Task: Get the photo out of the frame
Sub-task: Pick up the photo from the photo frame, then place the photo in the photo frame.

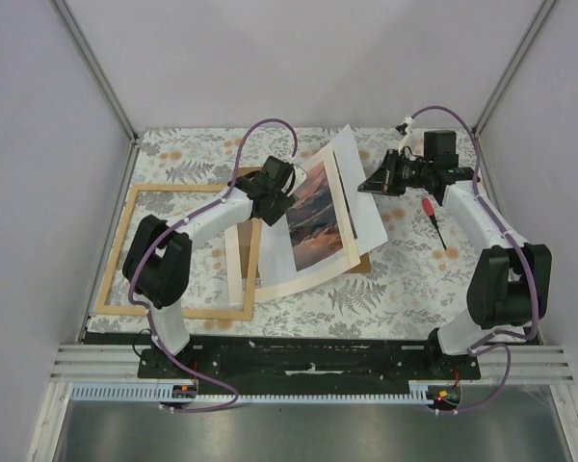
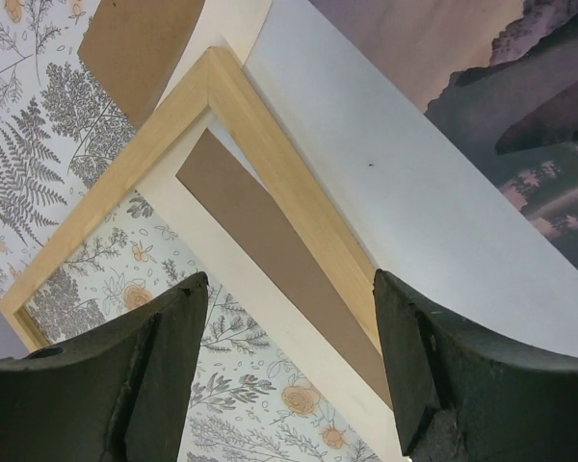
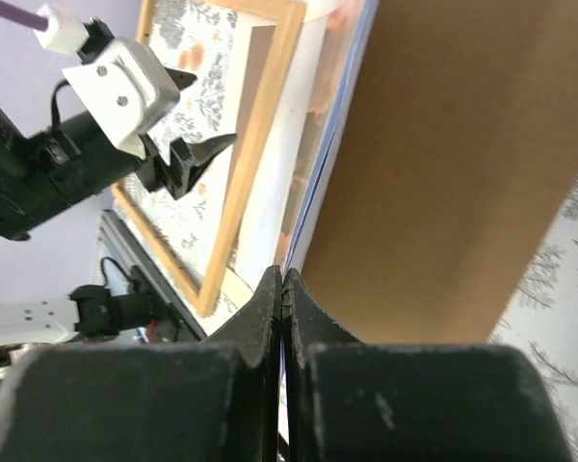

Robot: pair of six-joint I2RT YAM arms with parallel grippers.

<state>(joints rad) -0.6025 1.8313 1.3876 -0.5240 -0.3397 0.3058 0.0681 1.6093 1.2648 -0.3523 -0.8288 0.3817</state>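
The photo (image 1: 318,217), a white sheet with an orange sunset print, lies tilted across the table's middle. Its right edge is lifted, and my right gripper (image 1: 371,183) is shut on that edge. In the right wrist view the closed jaws (image 3: 283,274) meet the thin paper edge (image 3: 328,144). The light-tan frame (image 1: 116,250) lies flat at the left. My left gripper (image 1: 275,202) hangs open above the frame's corner (image 2: 270,164) with nothing between its fingers (image 2: 289,279). The photo's white margin (image 2: 414,192) is to its right.
A cream mat (image 1: 299,279) lies over the photo, and a brown backing board (image 3: 443,173) beneath both. A red-handled screwdriver (image 1: 433,219) lies on the floral cloth by the right arm. Grey walls close in the back and sides.
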